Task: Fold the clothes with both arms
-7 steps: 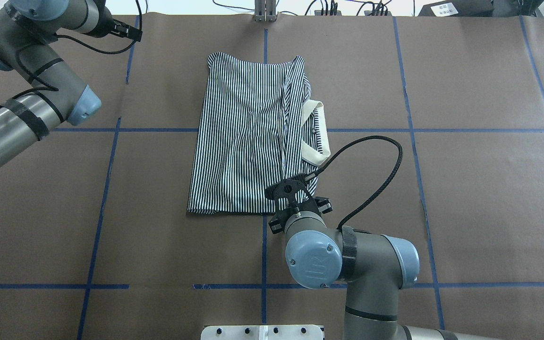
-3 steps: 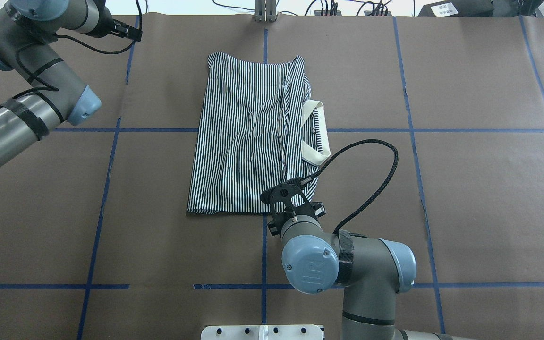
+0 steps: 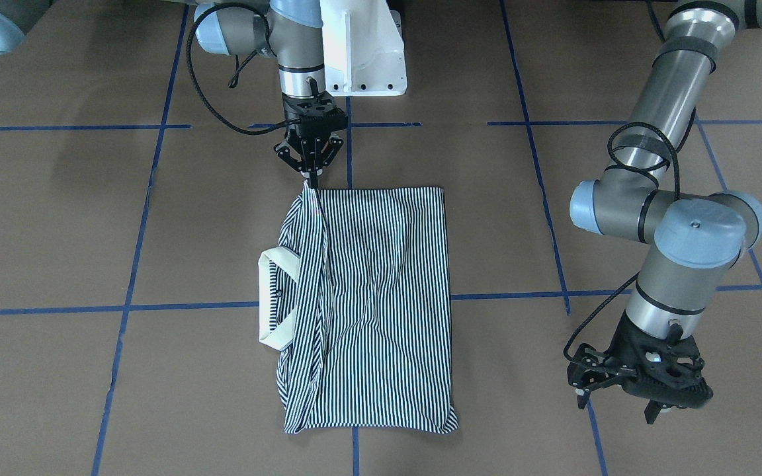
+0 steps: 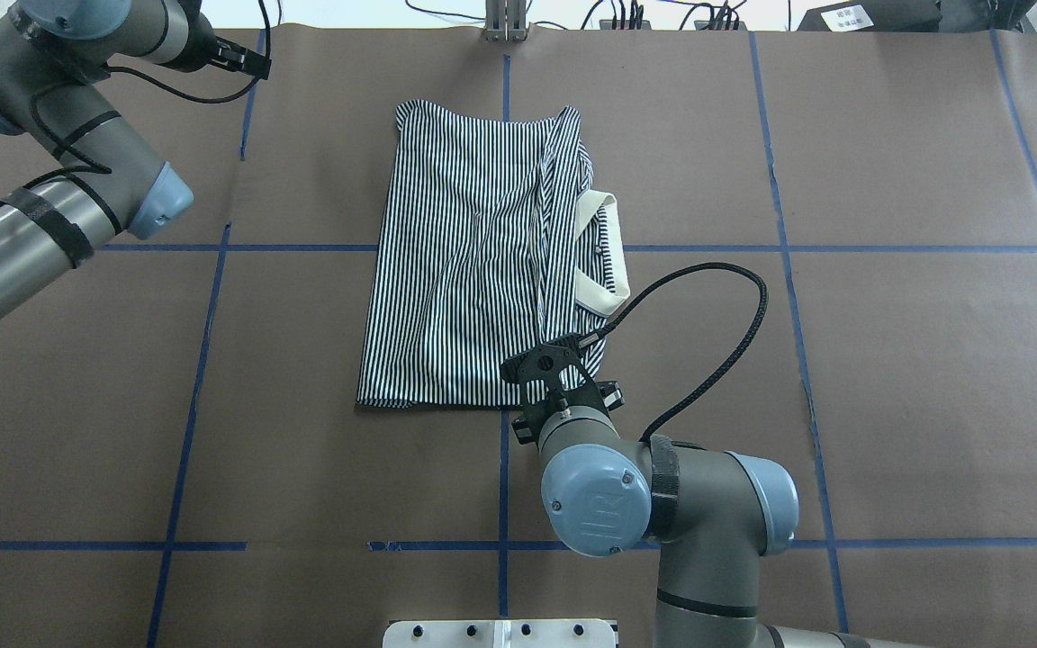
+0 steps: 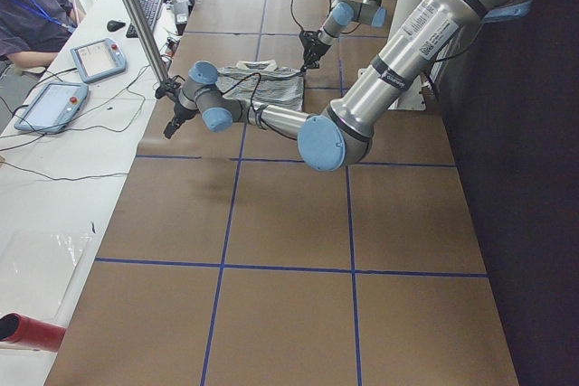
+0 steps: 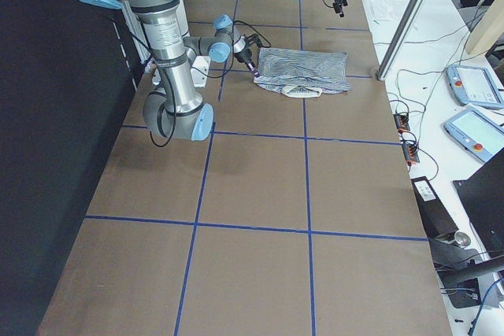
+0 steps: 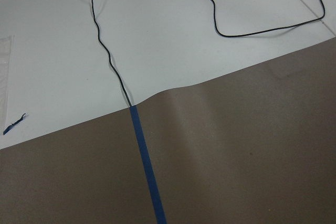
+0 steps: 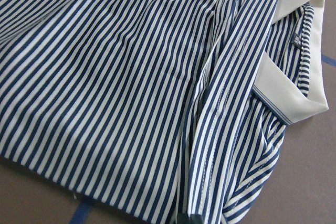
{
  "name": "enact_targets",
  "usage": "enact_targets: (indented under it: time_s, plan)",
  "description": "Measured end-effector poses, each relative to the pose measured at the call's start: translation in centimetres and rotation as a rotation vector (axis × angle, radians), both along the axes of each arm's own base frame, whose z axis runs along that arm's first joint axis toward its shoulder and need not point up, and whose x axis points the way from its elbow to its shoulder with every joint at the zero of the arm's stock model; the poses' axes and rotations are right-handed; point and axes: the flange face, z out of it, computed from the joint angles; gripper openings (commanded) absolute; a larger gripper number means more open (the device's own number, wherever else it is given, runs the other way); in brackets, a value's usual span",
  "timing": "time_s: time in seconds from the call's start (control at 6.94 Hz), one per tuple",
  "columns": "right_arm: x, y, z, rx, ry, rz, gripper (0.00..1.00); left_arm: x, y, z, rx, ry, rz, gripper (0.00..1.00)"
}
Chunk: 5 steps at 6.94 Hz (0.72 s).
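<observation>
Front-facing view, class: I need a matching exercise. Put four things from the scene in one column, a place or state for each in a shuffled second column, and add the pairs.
Column one
1. polo shirt
2. collar
3. right gripper
4. left gripper

Column two
A. open, apart from the shirt, above bare brown paper
B. closed on a corner of the shirt
C. striped, lies folded on the table
D. cream, sticks out at the shirt's side

Pairs: 1-C, 2-D, 3-B, 4-A
</observation>
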Motion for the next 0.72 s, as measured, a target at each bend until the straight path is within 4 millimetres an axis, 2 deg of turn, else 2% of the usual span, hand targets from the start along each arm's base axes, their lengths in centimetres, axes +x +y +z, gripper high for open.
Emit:
enact_targets:
  time_s: [0.14, 0.43, 0.58, 0.72]
  plan:
    - [0.7, -0.1, 1.2, -0.01, 0.009, 0.013, 0.0, 0.0, 0.0, 0.0, 0.0, 0.0, 0.0, 1.0]
    - [3.7, 0.5, 4.6, -0.044, 0.02, 0.043, 0.0, 0.1, 0.1, 0.0, 0.001, 0.001, 0.002, 1.0]
    - [4.2, 1.2, 5.7, -0.061, 0.019, 0.059, 0.87, 0.2, 0.1, 0.0, 0.001, 0.001, 0.002, 1.0]
    - [4.0, 2.1, 6.4, -0.07, 0.02, 0.07, 1.0, 0.2, 0.1, 0.0, 0.001, 0.001, 0.002, 1.0]
